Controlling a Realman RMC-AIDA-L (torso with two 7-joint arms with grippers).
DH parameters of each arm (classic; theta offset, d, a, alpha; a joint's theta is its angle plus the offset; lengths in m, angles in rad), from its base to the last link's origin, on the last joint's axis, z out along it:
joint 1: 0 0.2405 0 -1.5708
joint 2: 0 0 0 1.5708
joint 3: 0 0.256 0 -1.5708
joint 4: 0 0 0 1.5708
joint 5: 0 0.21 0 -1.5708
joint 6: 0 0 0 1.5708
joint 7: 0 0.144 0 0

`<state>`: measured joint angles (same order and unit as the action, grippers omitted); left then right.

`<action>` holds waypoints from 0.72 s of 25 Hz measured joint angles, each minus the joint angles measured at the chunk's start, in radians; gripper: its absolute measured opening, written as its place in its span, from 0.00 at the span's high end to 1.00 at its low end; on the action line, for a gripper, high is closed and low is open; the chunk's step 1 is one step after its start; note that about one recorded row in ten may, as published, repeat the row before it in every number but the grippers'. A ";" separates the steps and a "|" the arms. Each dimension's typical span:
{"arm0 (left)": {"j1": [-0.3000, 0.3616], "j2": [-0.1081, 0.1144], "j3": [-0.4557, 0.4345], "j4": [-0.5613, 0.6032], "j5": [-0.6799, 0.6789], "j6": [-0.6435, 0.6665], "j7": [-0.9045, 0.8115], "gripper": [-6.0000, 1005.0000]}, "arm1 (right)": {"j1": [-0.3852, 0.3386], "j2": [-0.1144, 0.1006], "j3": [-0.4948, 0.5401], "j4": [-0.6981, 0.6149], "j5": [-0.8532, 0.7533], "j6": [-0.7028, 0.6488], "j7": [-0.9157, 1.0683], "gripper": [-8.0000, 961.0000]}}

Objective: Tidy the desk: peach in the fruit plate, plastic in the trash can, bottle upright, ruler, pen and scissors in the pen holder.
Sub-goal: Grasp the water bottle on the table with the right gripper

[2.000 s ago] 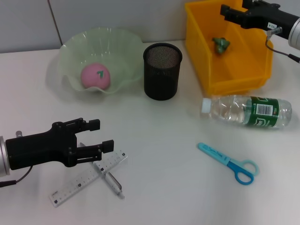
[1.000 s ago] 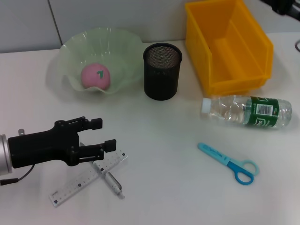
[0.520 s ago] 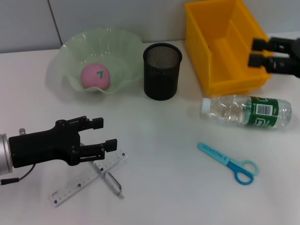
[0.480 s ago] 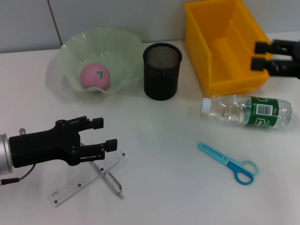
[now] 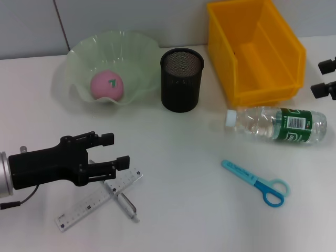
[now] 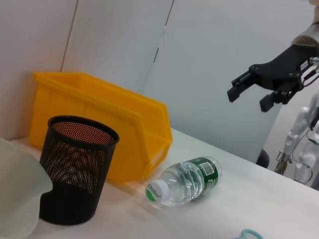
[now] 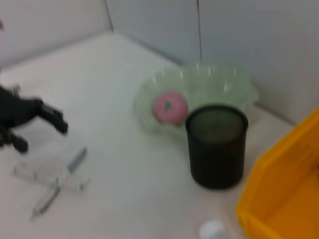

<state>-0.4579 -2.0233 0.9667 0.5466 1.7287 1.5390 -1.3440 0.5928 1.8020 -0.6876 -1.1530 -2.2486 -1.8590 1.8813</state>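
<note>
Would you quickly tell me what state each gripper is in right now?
Left gripper: open, empty, above the ruler.
Right gripper: open, empty, raised beyond the bottle.

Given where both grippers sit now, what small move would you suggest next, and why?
Probably lower the right gripper, open at the table's right edge, toward the clear plastic bottle with a green label. The bottle lies on its side beside the yellow plastic bin, closest to that gripper. The left gripper hovers open over the clear plastic ruler.

Bright even light, right wrist view blurred
</note>
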 joint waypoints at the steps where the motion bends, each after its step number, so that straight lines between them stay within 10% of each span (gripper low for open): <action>1: 0.003 -0.001 0.000 0.000 -0.001 -0.001 -0.003 0.23 | 0.000 0.000 0.000 0.000 0.000 0.000 0.000 0.22; 18: 0.012 -0.015 -0.029 -0.001 -0.009 -0.006 0.001 0.24 | 0.184 0.061 -0.221 0.067 -0.399 0.095 -0.005 0.22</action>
<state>-0.4463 -2.0385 0.9381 0.5461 1.7194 1.5332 -1.3432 0.7764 1.8626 -0.9088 -1.0856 -2.6478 -1.7636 1.8767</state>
